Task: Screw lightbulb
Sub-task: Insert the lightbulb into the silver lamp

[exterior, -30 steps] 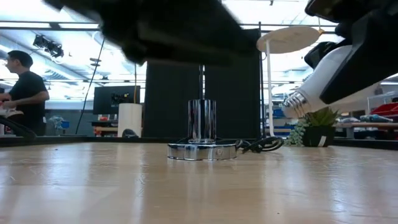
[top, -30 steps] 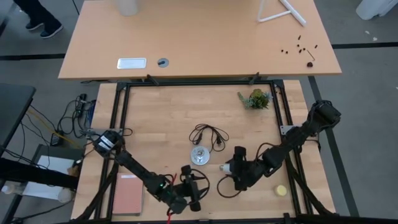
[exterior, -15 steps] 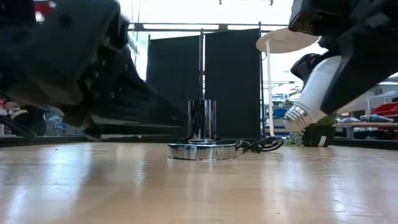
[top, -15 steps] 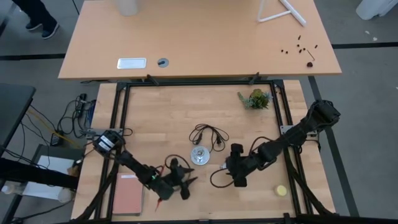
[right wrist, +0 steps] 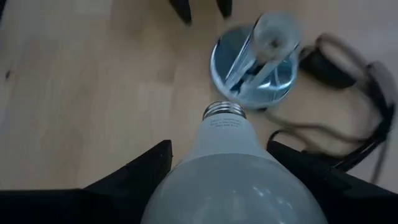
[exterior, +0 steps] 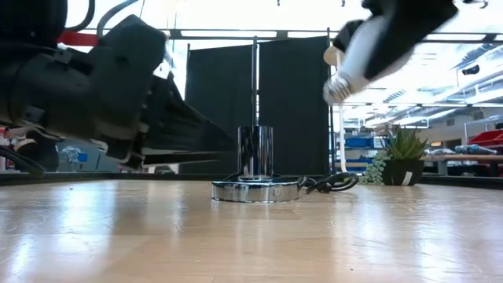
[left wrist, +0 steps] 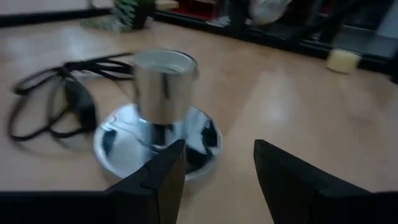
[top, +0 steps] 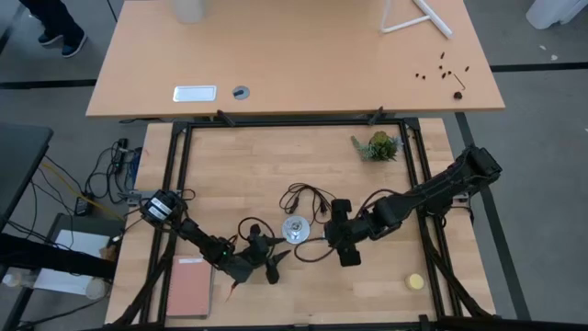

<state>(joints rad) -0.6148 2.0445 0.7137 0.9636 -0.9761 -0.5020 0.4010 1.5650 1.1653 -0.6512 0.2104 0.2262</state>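
The white lightbulb (right wrist: 233,162) is held in my part-open right gripper (right wrist: 227,183), above and to the right of the silvery lamp base (top: 295,229). Its grey screw end (exterior: 336,88) slants down toward the base. The base is a round disc (exterior: 255,190) lying flat on the table, with an upright chrome socket (exterior: 255,153) and a thin black cord (top: 308,198). My left gripper (left wrist: 214,180) is open and empty. It lies low over the table just near-left of the base (left wrist: 158,118), pointing at it. My right gripper pinches the bulb's wide round end (right wrist: 180,186) between its two fingers, one on each side. The fingers come slanting down from the table's right side. The bulb is lifted clear of the table, tilted, with its screw end (right wrist: 224,111) pointing ahead toward the socket (right wrist: 264,37).
A small flat yellow round thing (top: 416,281) lies at the near right. A small potted plant (top: 378,145) stands at the far right. A reddish flat pad (top: 188,287) lies at the near left. Black frame rails (top: 175,184) border the table.
My right gripper has carried the bulb up and toward the table's left, closer to the lamp base; the bulb's screw end now points more steeply down. My left gripper has moved toward the far edge, up to the base, and come down low.
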